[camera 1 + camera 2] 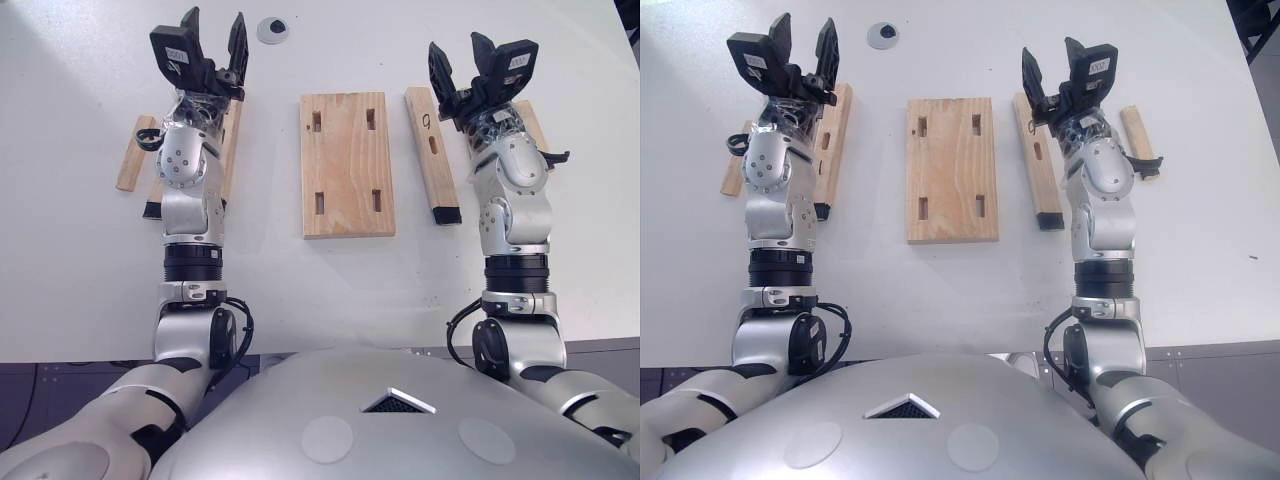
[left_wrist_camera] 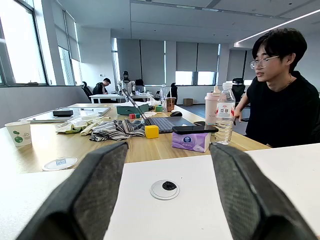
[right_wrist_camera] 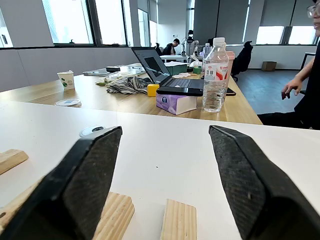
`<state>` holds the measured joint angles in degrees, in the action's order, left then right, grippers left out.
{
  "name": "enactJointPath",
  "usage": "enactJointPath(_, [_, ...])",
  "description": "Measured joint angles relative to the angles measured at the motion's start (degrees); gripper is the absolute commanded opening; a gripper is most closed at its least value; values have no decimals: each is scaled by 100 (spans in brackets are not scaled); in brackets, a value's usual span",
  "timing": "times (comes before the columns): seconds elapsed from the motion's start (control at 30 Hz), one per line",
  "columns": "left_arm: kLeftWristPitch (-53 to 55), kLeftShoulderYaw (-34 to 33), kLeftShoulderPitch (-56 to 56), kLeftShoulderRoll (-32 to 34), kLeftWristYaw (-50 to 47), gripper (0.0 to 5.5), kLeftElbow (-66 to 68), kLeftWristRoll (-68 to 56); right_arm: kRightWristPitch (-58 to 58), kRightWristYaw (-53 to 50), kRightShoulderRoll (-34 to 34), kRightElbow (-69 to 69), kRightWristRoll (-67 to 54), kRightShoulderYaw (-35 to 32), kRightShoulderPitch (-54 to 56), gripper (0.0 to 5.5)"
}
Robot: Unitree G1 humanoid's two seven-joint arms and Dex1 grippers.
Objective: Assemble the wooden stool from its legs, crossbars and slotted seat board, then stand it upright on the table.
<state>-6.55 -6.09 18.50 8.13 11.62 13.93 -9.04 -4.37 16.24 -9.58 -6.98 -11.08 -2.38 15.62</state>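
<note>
Tabletop [image 1: 300,290] holds seat board [image 1: 345,165] between left claw [image 1: 214,28] and right claw [image 1: 458,46].

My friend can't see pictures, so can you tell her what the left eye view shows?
A slotted seat board lies flat on the white table between the robot's arms. The left end effector and right end effector, both open and empty, hover above loose wooden pieces either side; nothing is joined yet.

Mostly hidden behind left arm [image 1: 772,190]: left leg [image 1: 837,122] (crossbar [image 1: 731,175] partly too).
</note>
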Motion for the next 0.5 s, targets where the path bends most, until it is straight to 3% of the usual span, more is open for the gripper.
enactJointPath(0.5, [0, -1, 1, 0, -50, 299, 6, 0, 0, 95, -1, -19, 25, 3, 32, 320])
